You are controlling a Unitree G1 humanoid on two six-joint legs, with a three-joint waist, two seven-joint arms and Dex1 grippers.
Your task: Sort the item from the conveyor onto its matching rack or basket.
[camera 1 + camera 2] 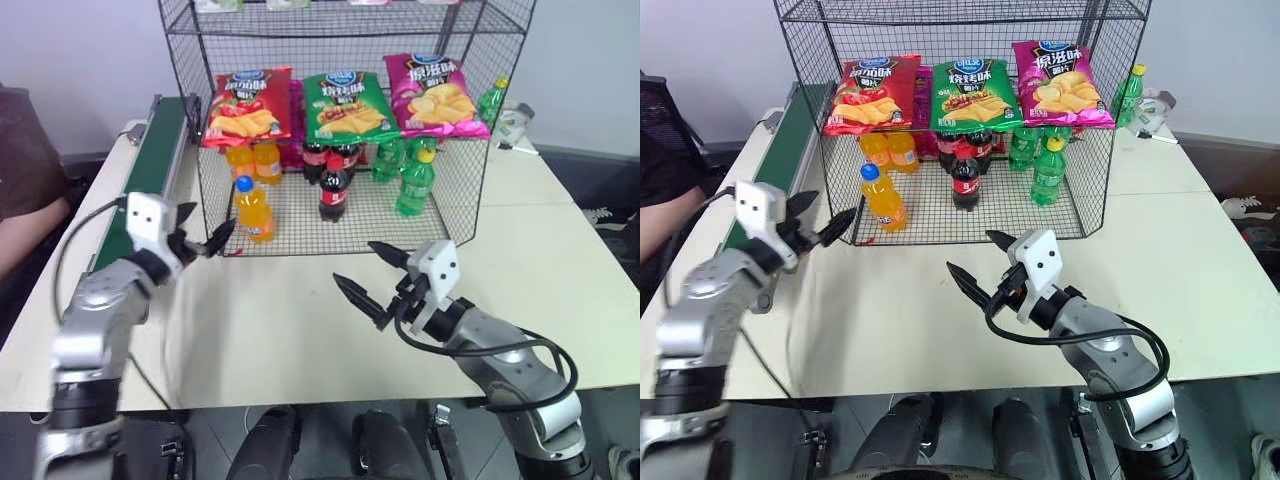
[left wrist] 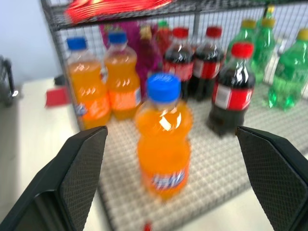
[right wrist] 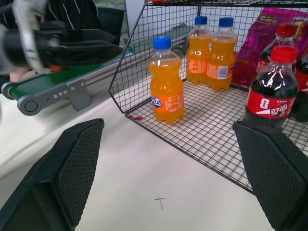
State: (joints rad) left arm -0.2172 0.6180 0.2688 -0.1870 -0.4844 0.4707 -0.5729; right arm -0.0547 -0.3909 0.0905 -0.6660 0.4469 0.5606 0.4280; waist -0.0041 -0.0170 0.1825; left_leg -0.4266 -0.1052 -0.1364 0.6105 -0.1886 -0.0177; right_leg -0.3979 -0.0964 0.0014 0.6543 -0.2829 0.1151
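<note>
Pale and wide, the counter (image 1: 300,340) holds a big black wire rack (image 1: 470,190) at its far side and a long green conveyor (image 1: 150,170) along its left edge. On the rack's bottom shelf stands the orange soda bottle (image 1: 254,210) with its blue cap, upright near the front left corner. Two more orange bottles (image 1: 252,160) stand right behind it, so it looks like it has been put with its own kind, which is where the task wants it. Dark cola bottles (image 1: 334,185) sit in the middle and green bottles (image 1: 415,180) on the right, under three chip bags (image 1: 345,105). The left gripper (image 1: 205,240) is wide apart and holds nothing; it points level at the orange bottle from just outside the rack, near but not touching it. The right gripper (image 1: 365,275) is also spread wide and holding nothing, hanging over the bare counter in front of the rack, pointing forward and a bit left. A person's arm shows at the far left.
</note>
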